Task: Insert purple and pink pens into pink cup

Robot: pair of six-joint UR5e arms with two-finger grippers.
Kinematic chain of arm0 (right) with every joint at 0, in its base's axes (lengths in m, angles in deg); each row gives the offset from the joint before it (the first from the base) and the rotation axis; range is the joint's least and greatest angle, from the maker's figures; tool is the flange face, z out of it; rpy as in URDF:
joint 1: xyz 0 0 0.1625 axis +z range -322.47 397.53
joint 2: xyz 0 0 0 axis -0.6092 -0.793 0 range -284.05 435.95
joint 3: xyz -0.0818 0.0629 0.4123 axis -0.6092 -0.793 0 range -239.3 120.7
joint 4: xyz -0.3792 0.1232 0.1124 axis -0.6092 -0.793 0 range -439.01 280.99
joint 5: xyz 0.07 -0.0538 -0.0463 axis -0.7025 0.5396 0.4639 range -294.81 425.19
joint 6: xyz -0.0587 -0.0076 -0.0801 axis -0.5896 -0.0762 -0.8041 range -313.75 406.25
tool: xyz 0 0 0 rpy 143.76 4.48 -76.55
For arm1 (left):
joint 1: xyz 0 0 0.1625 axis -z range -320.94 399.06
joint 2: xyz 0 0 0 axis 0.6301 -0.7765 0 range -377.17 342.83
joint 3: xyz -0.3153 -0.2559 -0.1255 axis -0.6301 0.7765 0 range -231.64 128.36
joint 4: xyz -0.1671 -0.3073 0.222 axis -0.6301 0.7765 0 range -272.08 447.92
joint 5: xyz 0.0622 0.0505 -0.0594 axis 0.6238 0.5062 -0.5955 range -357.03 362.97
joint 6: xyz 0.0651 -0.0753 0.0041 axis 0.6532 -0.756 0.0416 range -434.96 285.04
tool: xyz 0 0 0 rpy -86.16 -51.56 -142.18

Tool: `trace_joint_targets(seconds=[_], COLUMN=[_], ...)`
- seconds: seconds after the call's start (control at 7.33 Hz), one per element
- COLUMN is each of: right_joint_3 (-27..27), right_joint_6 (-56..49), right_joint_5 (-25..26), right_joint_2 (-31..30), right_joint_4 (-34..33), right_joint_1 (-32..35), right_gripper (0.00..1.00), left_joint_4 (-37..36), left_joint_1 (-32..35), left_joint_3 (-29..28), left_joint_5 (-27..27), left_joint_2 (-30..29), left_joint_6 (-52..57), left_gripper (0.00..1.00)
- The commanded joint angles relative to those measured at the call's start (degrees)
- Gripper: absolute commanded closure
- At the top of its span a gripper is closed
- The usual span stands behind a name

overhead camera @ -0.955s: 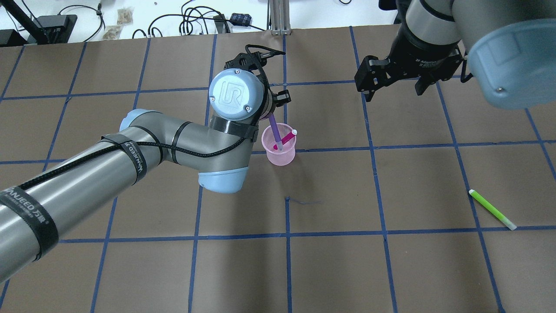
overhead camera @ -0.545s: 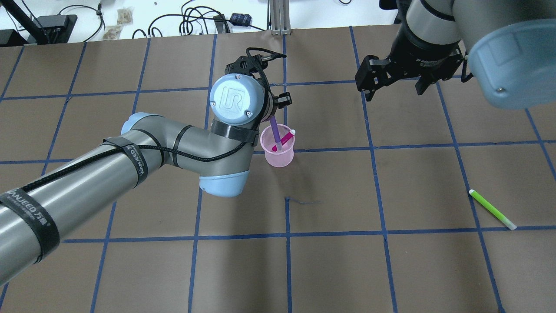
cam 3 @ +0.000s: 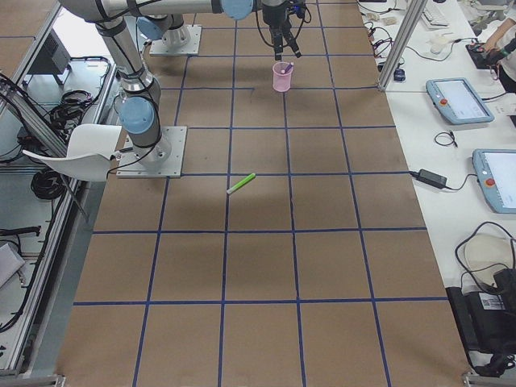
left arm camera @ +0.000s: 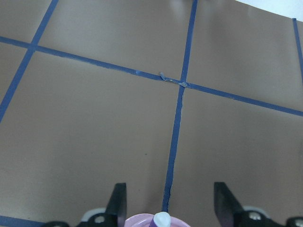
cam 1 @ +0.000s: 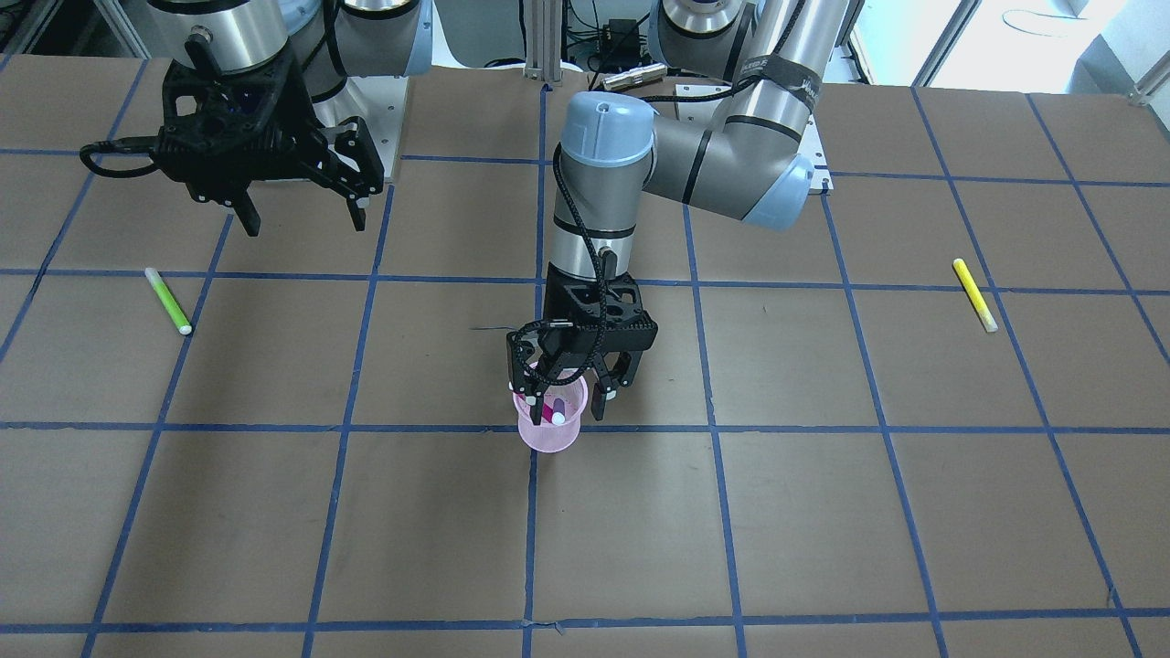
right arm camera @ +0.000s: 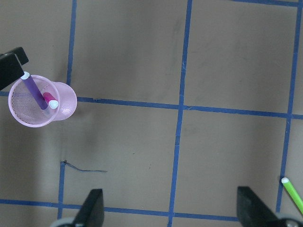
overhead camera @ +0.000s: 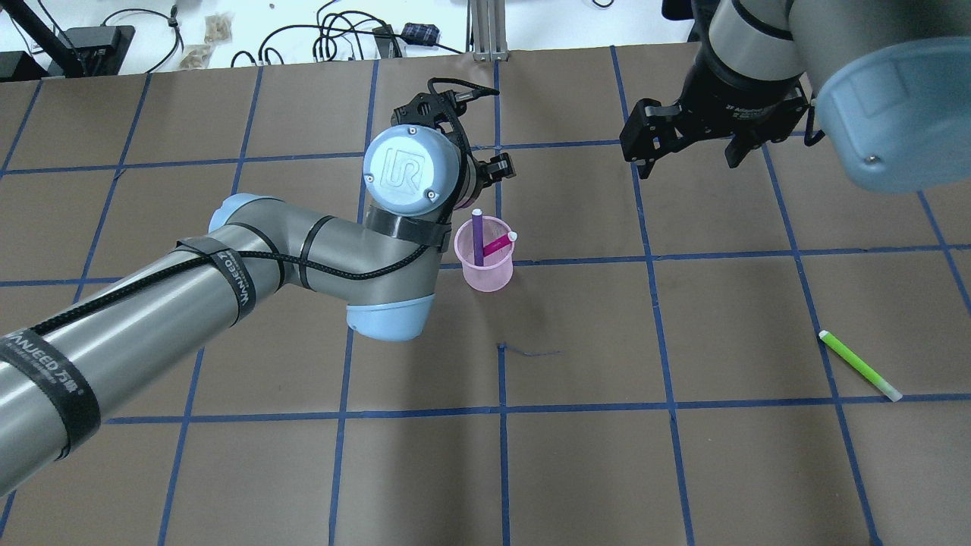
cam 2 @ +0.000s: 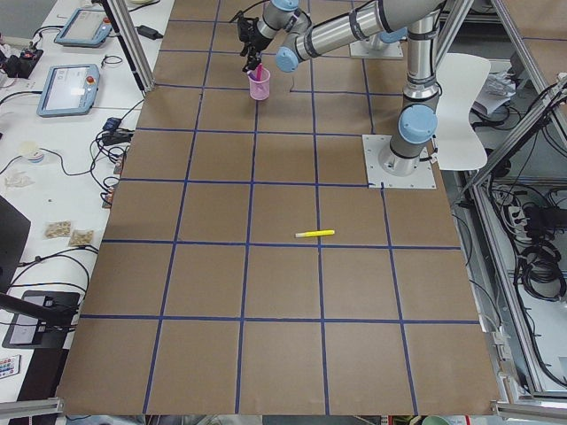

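Observation:
The pink cup point(overhead camera: 485, 271) stands near the table's middle. The purple pen point(overhead camera: 478, 236) and the pink pen point(overhead camera: 498, 243) both stand in it and lean on the rim. My left gripper point(cam 1: 565, 399) is open just above the cup, its fingers straddling the rim and holding nothing. In the left wrist view the open gripper point(left arm camera: 170, 208) frames the cup rim point(left arm camera: 137, 220). My right gripper point(overhead camera: 686, 158) is open and empty, high at the far right. Its wrist view shows the cup point(right arm camera: 59, 101) with the purple pen point(right arm camera: 34, 90) inside.
A green pen point(overhead camera: 859, 365) lies on the brown mat at the right; it also shows in the right wrist view point(right arm camera: 292, 193). A yellow pen point(cam 1: 974, 294) lies far out on my left side. Blue tape lines grid the mat.
My left gripper has opened and let go of the purple pen, which now stands free in the cup. The gripper has lifted slightly. The right arm has not moved.

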Motion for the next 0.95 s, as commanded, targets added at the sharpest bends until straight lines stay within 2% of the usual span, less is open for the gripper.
trace_joint_targets(seconds=[0.0, 0.14, 0.27, 0.55, 0.82], right_joint_3=[0.09, 0.09, 0.09, 0.09, 0.43], right_joint_6=[-0.09, -0.09, -0.09, -0.09, 0.00], right_joint_5=[0.09, 0.26, 0.26, 0.26, 0.26], right_joint_2=[0.03, 0.03, 0.03, -0.15, -0.15], right_joint_4=[0.07, 0.16, 0.16, 0.16, 0.07], right_joint_1=[-0.09, -0.18, -0.18, -0.18, -0.18], right_gripper=[0.00, 0.00, 0.00, 0.00, 0.00], left_joint_4=[7.00, 17.68, 25.09, 36.63, 48.39], left_joint_1=[-2.48, -4.49, -6.25, -12.39, -17.24], left_joint_3=[-2.41, -6.09, -9.34, -10.96, -11.13], left_joint_5=[-0.19, -1.76, -4.21, -4.85, -4.50], left_joint_2=[0.59, 1.72, 2.43, 5.32, 9.88], left_joint_6=[0.82, 1.09, 4.92, 14.85, 17.17], left_gripper=[0.00, 0.00, 0.00, 0.00, 0.00])
